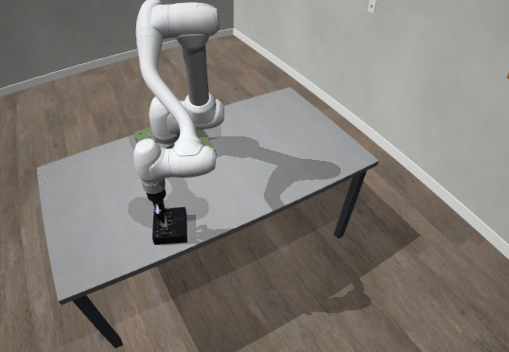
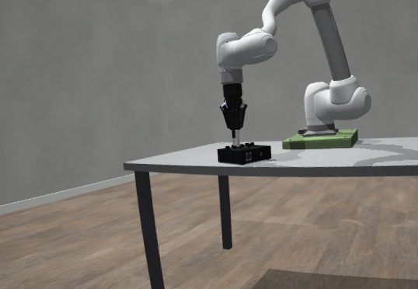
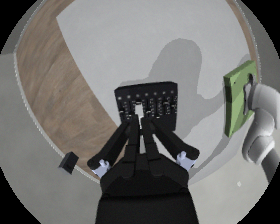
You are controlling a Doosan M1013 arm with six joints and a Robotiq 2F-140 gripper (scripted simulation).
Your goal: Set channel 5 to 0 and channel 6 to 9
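The lighting desk (image 1: 169,227) is a small black box with a row of faders, near the table's front edge. It also shows in the side view (image 2: 244,154) and the wrist view (image 3: 147,104). My gripper (image 1: 161,220) (image 2: 235,142) is shut, points straight down and its fingertips rest on the desk's top among the faders. In the wrist view the closed fingertips (image 3: 139,117) sit on a fader track left of the desk's middle. The fader caps are too small to read their levels or tell which channel the tips touch.
The arm's green base plate (image 1: 172,136) stands behind the desk, also seen in the side view (image 2: 322,138). The table's front edge (image 1: 199,246) runs close to the desk. A small dark object (image 3: 68,161) shows low left in the wrist view.
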